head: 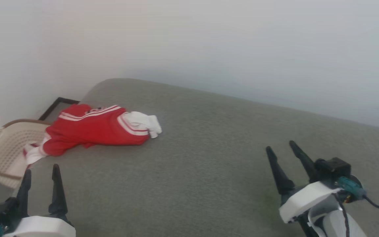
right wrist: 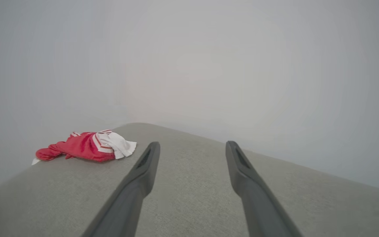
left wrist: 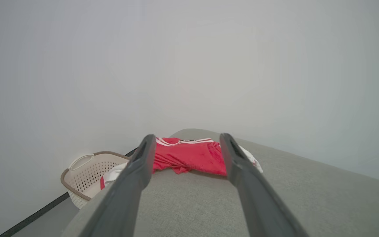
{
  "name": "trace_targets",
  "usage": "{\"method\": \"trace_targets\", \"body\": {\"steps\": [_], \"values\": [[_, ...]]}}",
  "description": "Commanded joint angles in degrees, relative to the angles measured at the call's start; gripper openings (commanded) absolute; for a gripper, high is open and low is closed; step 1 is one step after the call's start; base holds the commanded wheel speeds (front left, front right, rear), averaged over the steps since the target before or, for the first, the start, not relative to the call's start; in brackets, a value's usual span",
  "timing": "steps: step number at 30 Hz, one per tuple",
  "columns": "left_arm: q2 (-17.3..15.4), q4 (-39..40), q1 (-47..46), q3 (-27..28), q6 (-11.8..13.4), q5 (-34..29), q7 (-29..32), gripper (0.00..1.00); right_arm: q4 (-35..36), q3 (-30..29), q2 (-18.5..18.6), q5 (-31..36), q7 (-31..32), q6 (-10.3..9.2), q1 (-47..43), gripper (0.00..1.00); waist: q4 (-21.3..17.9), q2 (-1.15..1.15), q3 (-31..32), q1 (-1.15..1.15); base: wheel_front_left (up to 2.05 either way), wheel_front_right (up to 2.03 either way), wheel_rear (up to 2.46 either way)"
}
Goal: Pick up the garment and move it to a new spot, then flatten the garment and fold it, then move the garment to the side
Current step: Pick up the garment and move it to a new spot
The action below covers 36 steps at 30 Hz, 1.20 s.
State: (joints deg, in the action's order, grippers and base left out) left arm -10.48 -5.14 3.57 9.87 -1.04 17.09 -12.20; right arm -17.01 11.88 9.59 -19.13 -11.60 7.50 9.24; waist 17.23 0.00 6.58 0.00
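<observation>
two hands, both with fingers spread wide and nothing between them. left hand (head: 42, 169) sits at 7 o'clock in the head view and right hand (head: 280, 145) at 4 o'clock. each is over bare grey tabletop (head: 209, 158), fingers pointing toward 12.

garment (head: 97, 128): at 10 o'clock on the tabletop, near the far left corner, bunched into a long red heap. one white sleeve with striped trim lies crumpled at its 3 o'clock end. the print is mostly folded under. the heap's 8 o'clock end droops over the tabletop edge toward the beige perforated basket (head: 2, 148), which stands beside and below the tabletop at 9 o'clock. a white-and-red scrap (head: 31, 154) hangs at the basket rim; cannot tell whether it is the garment's other sleeve or a separate cloth.

judgement: pick-up not yet begun. wide fingers suit a soft heap, since a thick fold needs room. the left wrist view frames the red body between the left fingers, so the left hand looks lined up for the first reach. the right hand is well apart from the garment, over open tabletop, likely kept free for a second grip.

risk: the overhanging end could slide toward the basket if the pinch catches just one layer.
</observation>
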Motion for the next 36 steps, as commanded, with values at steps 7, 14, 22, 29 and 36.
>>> {"method": "trace_targets", "body": {"steps": [7, 14, 22, 29, 36], "values": [[-0.57, 1.63, 1.21, 0.0, 0.41, 0.48, 1.31, 1.0, -1.21, 2.15, -0.61, -0.77, -1.06, -0.02, 1.37, 1.0, 5.45, 0.0, 0.88, 0.0, 0.0, 0.0, 0.0], [-0.68, 2.76, 1.86, -0.13, 0.87, 1.01, 1.97, 1.0, -2.3, 2.32, -0.55, -0.99, -1.78, -0.02, 1.64, 1.0, 7.07, 0.0, 0.44, 0.0, 0.0, 0.0, 0.0], [-1.23, 2.83, -0.85, 0.04, 0.95, 2.45, 3.6, 1.0, -2.21, 2.02, 0.34, -0.59, -1.9, -0.02, 2.46, 1.0, 5.56, 0.0, -1.33, 0.0, 0.0, 0.0, 0.0], [-3.25, 1.2, -5.65, 0.5, 0.46, 3.61, 6.05, 1.0, -0.11, 1.44, 2.08, -0.03, -0.83, -0.02, 3.26, 1.0, 1.63, 0.0, -5.15, 0.0, 0.0, 0.0, 0.0], [-5.57, -1.88, -14.45, 0.08, 0.22, 4.56, 8.26, 1.0, 4.26, -0.19, 5.09, 0.29, 1.08, -0.02, 4.96, 1.0, -2.45, 0.0, -12.03, 0.0, 0.0, 0.0, 0.0]]}}
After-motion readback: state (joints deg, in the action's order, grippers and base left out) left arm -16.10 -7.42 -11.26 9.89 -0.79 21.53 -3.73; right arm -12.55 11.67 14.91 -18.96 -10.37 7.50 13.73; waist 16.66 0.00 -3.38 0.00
